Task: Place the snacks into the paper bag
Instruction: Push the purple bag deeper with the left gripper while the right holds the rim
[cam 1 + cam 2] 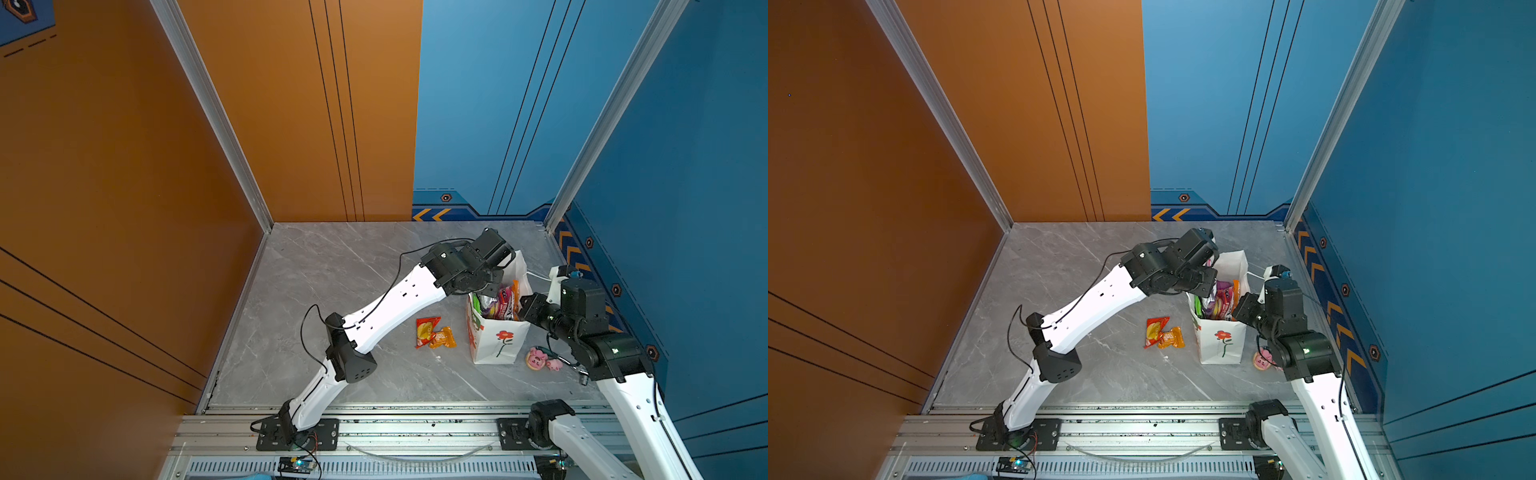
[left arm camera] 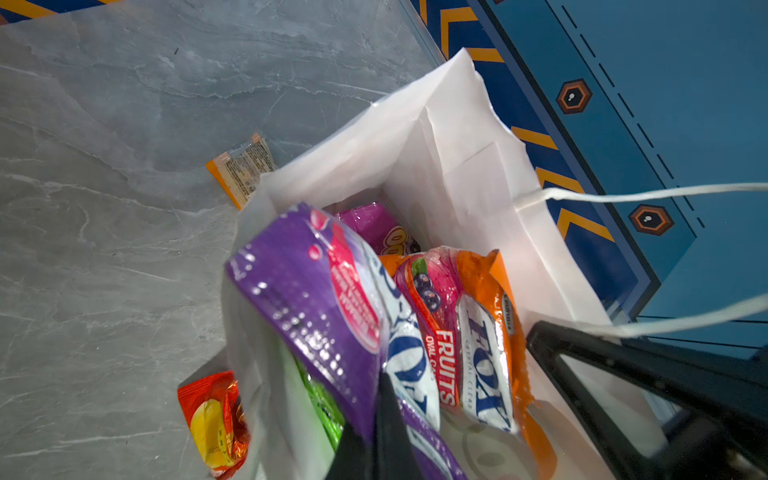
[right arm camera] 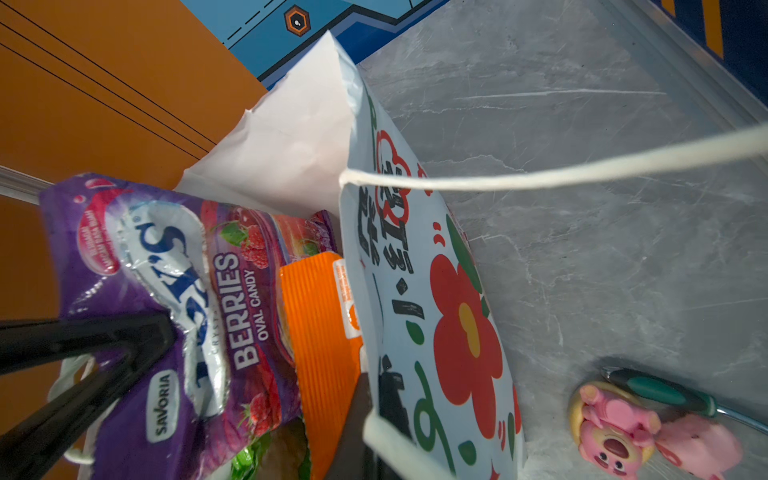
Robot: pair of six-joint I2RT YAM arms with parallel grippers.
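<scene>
Checking grips first: we see the left pincer (image 3: 162, 332) clamped on the purple Fox's packet (image 3: 232, 316), which stands half out of the mouth of the paper bag (image 1: 498, 345), above the orange Fox's packet (image 2: 490, 361) and a green packet (image 2: 320, 403) already inside. The right pincer (image 1: 524, 302) is pinched onto the bag's side wall at the rim, steadying it. Risks as we judge them: the bag looks crowded, so a release here may leave the purple packet perched and sliding back out. Shoving it down could buckle the thin paper or tip the bag, the pinch could tear the rim, and the white cord handle (image 3: 582, 170) stretched toward the right arm could snag. A red packet (image 1: 426, 330) and a small orange packet (image 1: 444, 337) lie on the worktop (image 1: 332, 291) near the bag on the left arm's side, and another orange sachet (image 2: 243, 170) lies against a bag wall, none bagged yet. Pink pig toys (image 1: 540, 359) sit beside the bag on the right arm's side. The worktop is grey, marbled and smooth, so the bag could skid. An orange wall (image 1: 124, 166) and a blue wall (image 1: 685, 124) box it in.
</scene>
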